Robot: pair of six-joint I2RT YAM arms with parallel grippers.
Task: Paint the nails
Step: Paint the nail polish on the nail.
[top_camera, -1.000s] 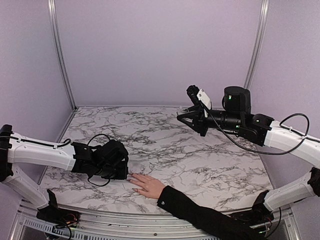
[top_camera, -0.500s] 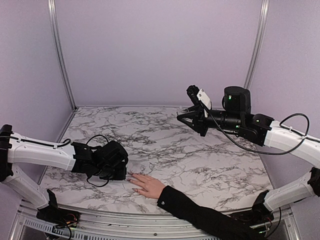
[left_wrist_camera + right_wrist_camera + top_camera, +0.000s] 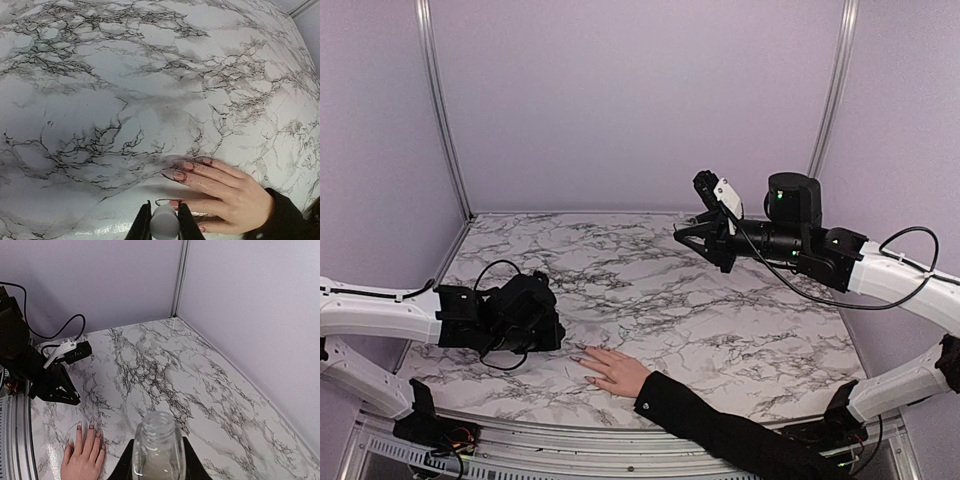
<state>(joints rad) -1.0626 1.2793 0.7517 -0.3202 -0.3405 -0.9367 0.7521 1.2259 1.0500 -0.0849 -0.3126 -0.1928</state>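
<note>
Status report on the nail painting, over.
Left gripper shut on grey cap, beside the hand, not touching. Right gripper shut on open bottle, held high. Nails exposed, nothing covering them.

A black-veined white marble tabletop (image 3: 650, 300) sits between lilac walls (image 3: 640, 100).

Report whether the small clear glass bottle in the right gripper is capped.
Open: the clear glass bottle shows a bare round mouth, no cap.
</note>
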